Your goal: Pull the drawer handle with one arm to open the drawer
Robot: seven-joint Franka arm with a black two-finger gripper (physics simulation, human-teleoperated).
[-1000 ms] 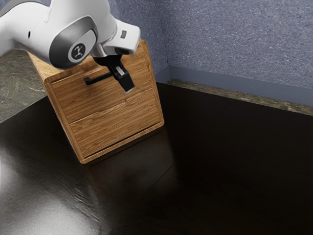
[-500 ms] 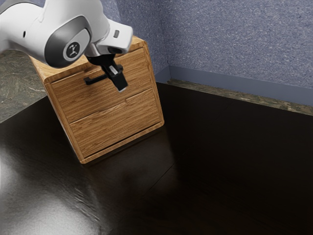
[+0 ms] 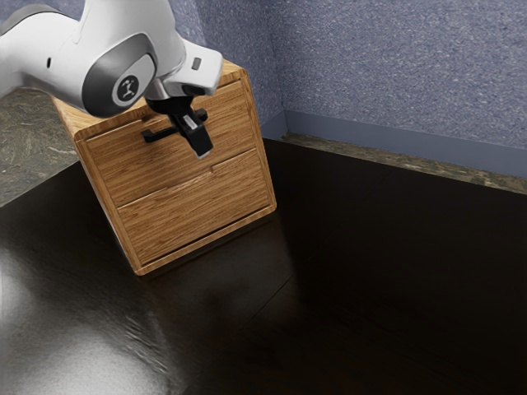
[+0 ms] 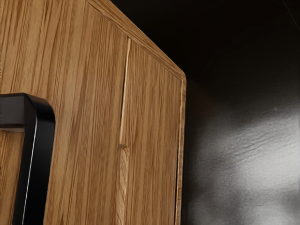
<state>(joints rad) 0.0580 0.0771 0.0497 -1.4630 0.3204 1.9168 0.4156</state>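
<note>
So the black gripper (image 3: 200,146) is angled down against the front of the top drawer (image 3: 156,160), right at the end of the handle (image 3: 160,132) that's toward the exterior view's right. From where I'm standing I honestly can't tell if it's clamped on the bar or just sitting loose next to it, since the hand blocks that end.

The handle is a thin black bar mounted across the upper part of the drawer front, sloping slightly with the tilt of the box. In the wrist view you get one rounded end of it (image 4: 33,154) up close, standing off the wood grain.

The top drawer looks flush with the lower drawer (image 3: 198,210) beneath it, and I see no gap around the front. There's just a thin seam between the two panels.

Both drawers belong to a small wooden cabinet (image 3: 255,156), which sits turned at an angle on a glossy dark tabletop (image 3: 354,280). The big white arm (image 3: 115,58) comes in from the exterior view's upper left and hangs over the cabinet's top corner.

Behind everything there's a speckled blue-grey wall (image 3: 395,58), and a mottled stone-looking surface (image 3: 25,140) off to the exterior view's left of the cabinet.
</note>
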